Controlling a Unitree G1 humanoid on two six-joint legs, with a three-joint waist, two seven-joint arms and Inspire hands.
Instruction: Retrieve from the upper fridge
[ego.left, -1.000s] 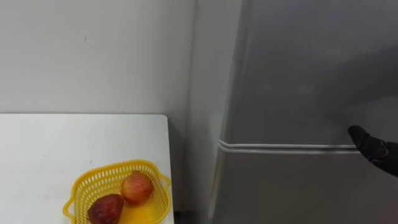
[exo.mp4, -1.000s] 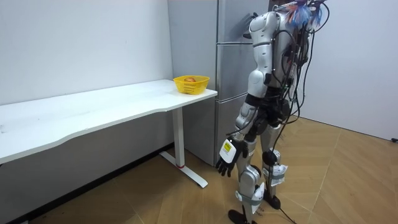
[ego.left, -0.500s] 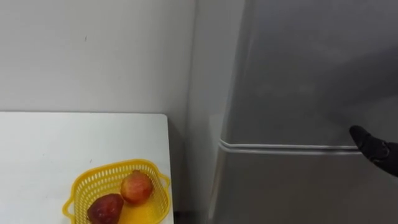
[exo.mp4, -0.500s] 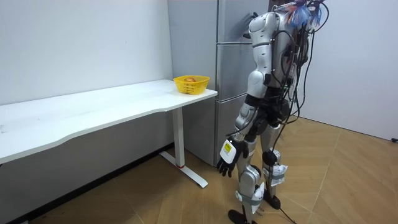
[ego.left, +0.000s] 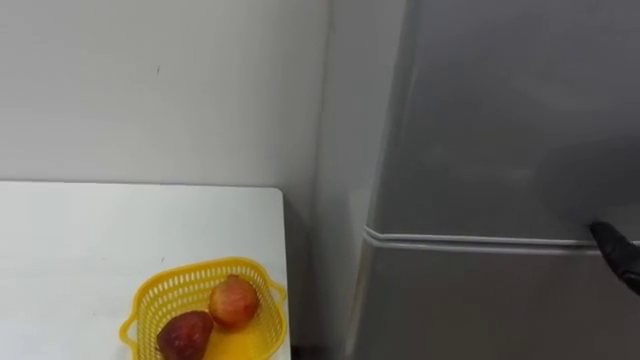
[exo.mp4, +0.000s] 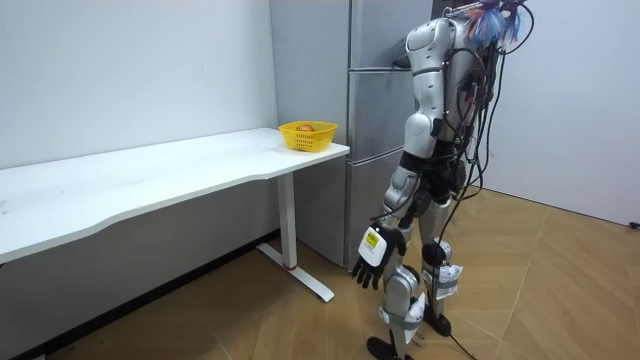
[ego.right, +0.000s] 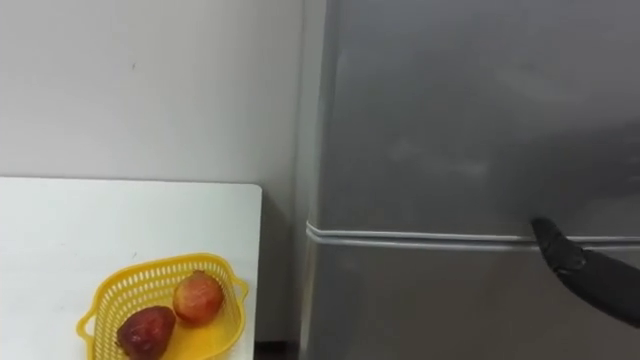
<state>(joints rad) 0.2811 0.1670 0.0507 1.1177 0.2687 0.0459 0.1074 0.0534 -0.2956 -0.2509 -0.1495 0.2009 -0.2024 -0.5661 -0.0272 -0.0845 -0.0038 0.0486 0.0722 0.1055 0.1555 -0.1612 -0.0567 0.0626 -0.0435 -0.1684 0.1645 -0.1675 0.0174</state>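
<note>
1. Right hand (ego.right: 582, 268) comes in from the lower right of the eye views. The dark part that shows is stretched out straight and holds nothing. Its tip lies at the fridge's upper seam (ego.right: 420, 238).
2. Left hand (exo.mp4: 369, 262) hangs at the robot's side in the room view, low by its leg, with its fingers loose and nothing in them.
3. One grey fridge (exo.mp4: 375, 120) stands directly before the robot, which is upright and facing it, close to the doors.
4. It has three doors. The upper door (ego.right: 450, 120) and the middle door (ego.right: 420, 310) meet at the upper pale seam, and both are closed. Whatever the upper compartment holds is hidden behind its door.
5. The door faces are plain grey, and no writing on them can be read.
6. One white table (ego.left: 80, 250) stands to the robot's left, with its end just beside the fridge and its long side against the pale wall (ego.left: 150, 90).
7. One yellow mesh basket (ego.left: 160, 298) sits on the table near the corner closest to the fridge.
8. Two reddish fruits lie in the basket, touching each other. The lighter fruit (ego.left: 234, 302) is the one nearer the fridge. The darker fruit (ego.left: 186, 335) is to its left and nearer the robot.
</note>
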